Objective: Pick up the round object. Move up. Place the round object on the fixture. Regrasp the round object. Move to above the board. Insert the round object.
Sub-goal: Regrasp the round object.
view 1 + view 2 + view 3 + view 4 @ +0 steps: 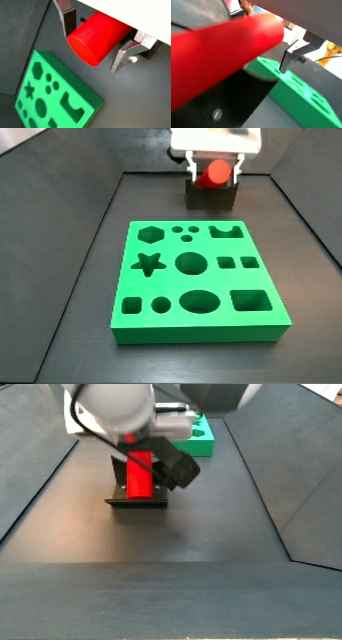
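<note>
Wrist view w/ board in sight: gripper (100,44) has the round object (97,38), a bright red cylinder peg, between its silver finger plates, one finger (125,55) at each side of the peg's body, jaws wide open around it. The peg's round end face points toward the camera. The board (53,95), green w/ star, hexagon and circle holes, lies on the dark floor (127,100) well apart from the peg.

Other wrist view: the round object (218,50) runs long across the frame, very close to the lens. One finger (291,54) w/ a screw shows beside the peg; its partner is mostly hidden. A corner of the board (301,97) lies past the peg. A dark block under the peg is prob. the fixture (231,100), too blurred to be sure.

Side view facing the board: board (195,280) is in front; behind it the fixture (209,196), w/ the round object (214,171) in its top notch and the gripper (214,168) around the peg.

Side view from behind: round object (136,472) lies lengthwise on the fixture (139,500), gripper (139,456) over it, board (197,440) beyond the fixture.
</note>
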{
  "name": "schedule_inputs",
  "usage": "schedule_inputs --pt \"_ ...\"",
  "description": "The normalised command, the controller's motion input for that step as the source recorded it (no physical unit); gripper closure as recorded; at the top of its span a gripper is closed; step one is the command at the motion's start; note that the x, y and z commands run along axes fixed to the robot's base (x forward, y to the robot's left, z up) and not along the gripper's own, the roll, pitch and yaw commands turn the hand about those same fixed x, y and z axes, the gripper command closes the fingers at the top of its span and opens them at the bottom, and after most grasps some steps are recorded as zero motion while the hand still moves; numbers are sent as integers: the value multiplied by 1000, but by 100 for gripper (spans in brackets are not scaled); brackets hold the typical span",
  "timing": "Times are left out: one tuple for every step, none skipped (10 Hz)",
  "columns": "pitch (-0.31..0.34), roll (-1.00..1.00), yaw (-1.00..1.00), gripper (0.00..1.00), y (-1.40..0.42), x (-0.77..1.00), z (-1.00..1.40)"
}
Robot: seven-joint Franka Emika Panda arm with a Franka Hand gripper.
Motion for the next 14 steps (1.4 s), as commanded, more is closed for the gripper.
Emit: schedule_inputs --pt "62 -16 8 0 10 -21 1000" --pt "68 10 -3 0 6 -23 1000" --pt "72 22 -8 0 4 -24 1000" --pt "80 40 -24 0 10 -28 813" --pt "76 40 -32 0 9 -28 625" --pt "66 38 -39 0 7 -25 438" --pt "59 38 -45 0 7 -21 183" --pt "56 1000 4 0 -683 158 935" --pt "55 1000 4 0 -657 165 890" --pt "51 1000 4 0 -531 95 776" --pt "45 1000 3 0 -269 4 533" --pt "43 1000 3 0 -98 -29 319" --pt "40 1000 2 0 -61 -16 53" --pt "39 1000 2 0 -51 -3 7"
